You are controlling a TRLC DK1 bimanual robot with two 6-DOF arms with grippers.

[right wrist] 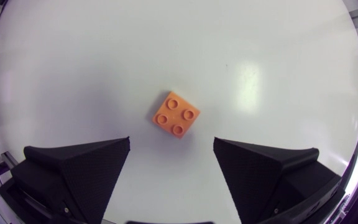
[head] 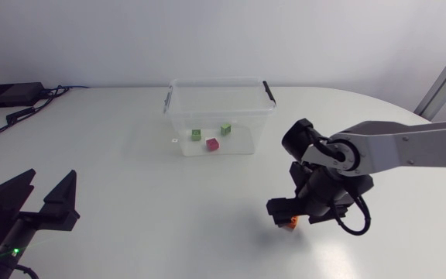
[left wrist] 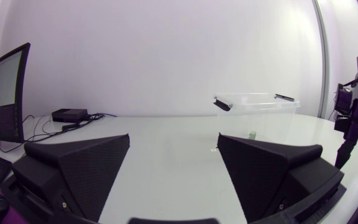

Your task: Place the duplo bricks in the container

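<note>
No legible writing, labels, numbers or signs anywhere. Nothing to read on the orange duplo brick (right wrist: pixel 175 114), nor on the clear container (head: pixel 178 116) or its black lid clips. Any marks on the small bricks (head: pixel 212 144) inside the container too small to make out.

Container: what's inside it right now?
Seen through the container wall: a green brick, another green brick, a red brick. No lid on it; nothing looks covered.
</note>
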